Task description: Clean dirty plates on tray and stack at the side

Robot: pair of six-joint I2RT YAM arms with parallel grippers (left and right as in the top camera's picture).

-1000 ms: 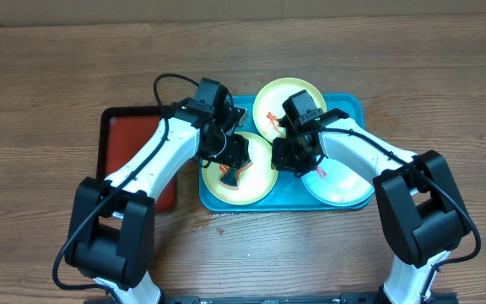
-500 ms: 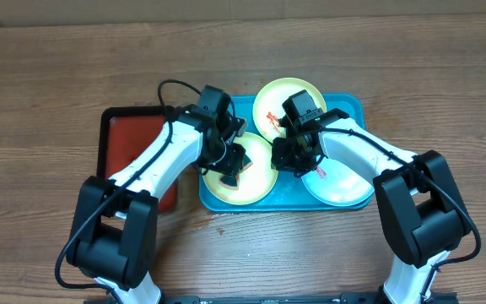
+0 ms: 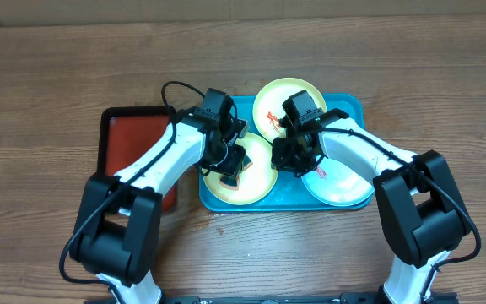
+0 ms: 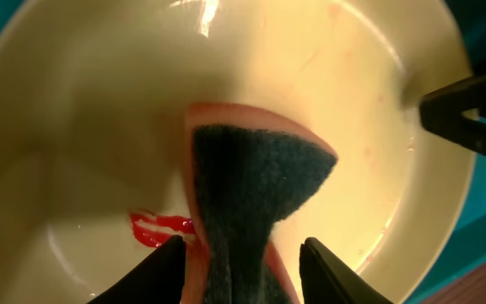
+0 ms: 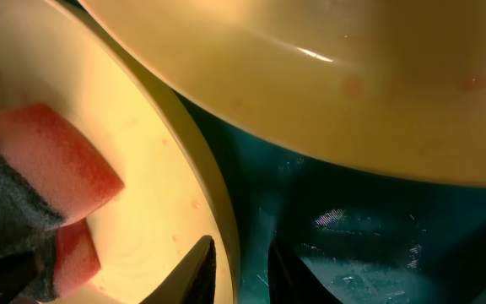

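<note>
A yellow-green plate (image 3: 258, 187) lies front left in the blue tray (image 3: 353, 110). My left gripper (image 3: 230, 165) is closing on a red sponge (image 4: 251, 186) with a dark scouring face, which lies on this plate (image 4: 99, 101), beside a red sauce smear (image 4: 160, 228). My right gripper (image 3: 281, 159) is part open around this plate's right rim (image 5: 230, 245), one finger inside and one outside. A second yellow-green plate (image 3: 277, 95) sits at the tray's back, with its edge over the first plate (image 5: 353, 76). A pale blue plate (image 3: 344, 187) lies front right, partly under my right arm.
A smaller red tray with a black rim (image 3: 129, 139) lies on the wooden table left of the blue tray, partly under my left arm. Bare blue tray floor (image 5: 369, 236) shows between the plates.
My left gripper has moved down toward the sponge on the front-left plate. My right arm has not moved.
</note>
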